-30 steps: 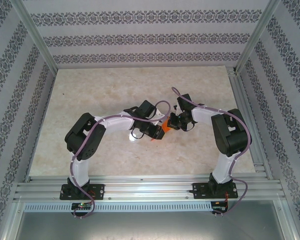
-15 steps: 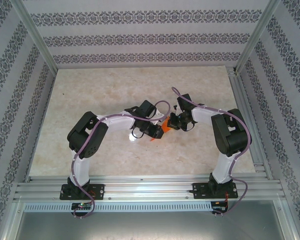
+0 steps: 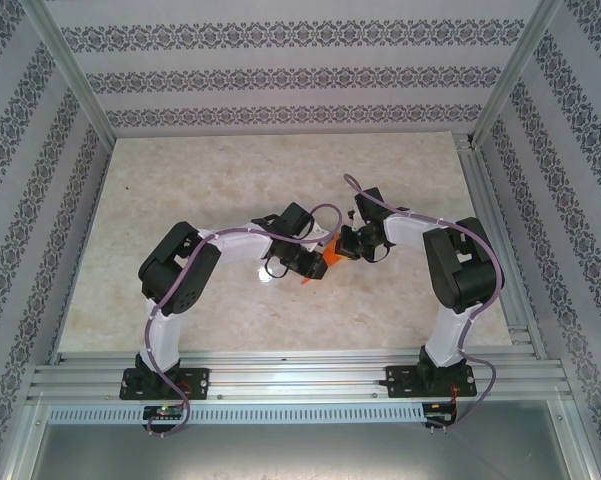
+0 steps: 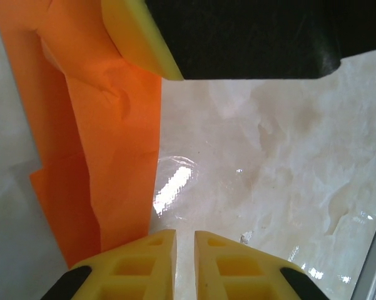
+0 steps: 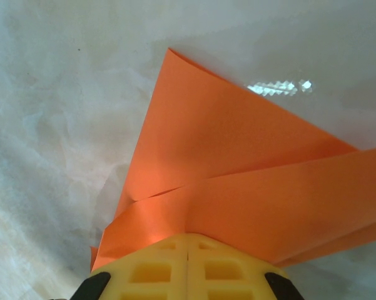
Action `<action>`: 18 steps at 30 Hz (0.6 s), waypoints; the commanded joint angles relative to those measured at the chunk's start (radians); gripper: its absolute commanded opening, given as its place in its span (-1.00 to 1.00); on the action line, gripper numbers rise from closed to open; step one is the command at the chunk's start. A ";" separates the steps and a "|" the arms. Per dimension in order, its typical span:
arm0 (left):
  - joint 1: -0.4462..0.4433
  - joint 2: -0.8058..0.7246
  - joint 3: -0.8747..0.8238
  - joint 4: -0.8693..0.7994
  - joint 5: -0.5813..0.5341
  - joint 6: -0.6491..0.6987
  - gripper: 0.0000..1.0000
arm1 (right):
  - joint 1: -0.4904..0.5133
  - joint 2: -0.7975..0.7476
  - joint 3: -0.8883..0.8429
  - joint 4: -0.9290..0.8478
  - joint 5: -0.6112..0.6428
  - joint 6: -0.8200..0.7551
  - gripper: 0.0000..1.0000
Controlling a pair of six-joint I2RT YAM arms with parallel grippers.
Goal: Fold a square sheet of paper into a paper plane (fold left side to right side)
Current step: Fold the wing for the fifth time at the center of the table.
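The folded orange paper (image 3: 329,256) is held mid-table between the two grippers. In the right wrist view it spreads as layered pointed flaps (image 5: 238,181) lifted above the marble, and my right gripper (image 5: 188,239) is shut on its near edge. In the left wrist view the paper (image 4: 112,156) hangs at the left, pinched at the top by the right gripper's yellow pad (image 4: 141,34). My left gripper (image 4: 185,236) sits just right of the paper's edge, its fingers a narrow gap apart with nothing between them. From above, the left gripper (image 3: 313,268) and the right gripper (image 3: 340,248) nearly touch.
The marble tabletop (image 3: 200,180) is bounded by an aluminium frame (image 3: 490,190) with patterned walls behind it. Both arm bases stand on the near rail (image 3: 290,380).
The left arm's elbow has shifted slightly right and up. Both grippers and the orange paper stay in almost the same place.
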 commanded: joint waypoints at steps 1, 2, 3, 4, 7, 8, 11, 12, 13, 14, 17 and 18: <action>0.012 0.024 -0.013 0.033 -0.022 0.011 -0.67 | 0.007 0.042 -0.020 -0.052 0.068 -0.028 -1.00; 0.011 0.026 -0.016 0.035 -0.022 0.009 -0.67 | 0.007 0.042 -0.020 -0.054 0.069 -0.029 -1.00; 0.012 0.029 -0.018 0.038 -0.022 0.009 -0.67 | 0.007 0.041 -0.020 -0.052 0.069 -0.028 -1.00; 0.013 0.032 -0.021 0.041 -0.022 0.009 -0.67 | 0.006 0.041 -0.020 -0.051 0.068 -0.028 -1.00; 0.013 0.039 -0.036 0.057 -0.015 0.002 -0.67 | 0.007 0.036 -0.022 -0.049 0.066 -0.028 -1.00; 0.013 0.041 -0.042 0.065 -0.013 -0.002 -0.68 | 0.007 0.032 -0.023 -0.049 0.067 -0.031 -1.00; 0.012 0.050 -0.055 0.084 -0.009 -0.008 -0.67 | 0.006 0.014 -0.020 -0.046 0.066 -0.031 -1.00; 0.012 0.053 -0.060 0.089 -0.007 -0.011 -0.68 | 0.005 0.006 -0.017 -0.046 0.061 -0.033 -1.00; 0.013 0.058 -0.065 0.095 -0.004 -0.012 -0.68 | 0.004 -0.010 -0.014 -0.046 0.056 -0.033 -1.00; 0.012 0.059 -0.070 0.100 -0.003 -0.015 -0.68 | 0.001 -0.022 -0.011 -0.046 0.053 -0.034 -1.00; 0.012 0.064 -0.088 0.123 0.004 -0.025 -0.68 | -0.020 -0.099 0.004 -0.069 0.051 -0.038 -1.00; 0.012 0.064 -0.093 0.127 0.005 -0.026 -0.68 | -0.028 -0.125 0.009 -0.082 0.051 -0.042 -1.00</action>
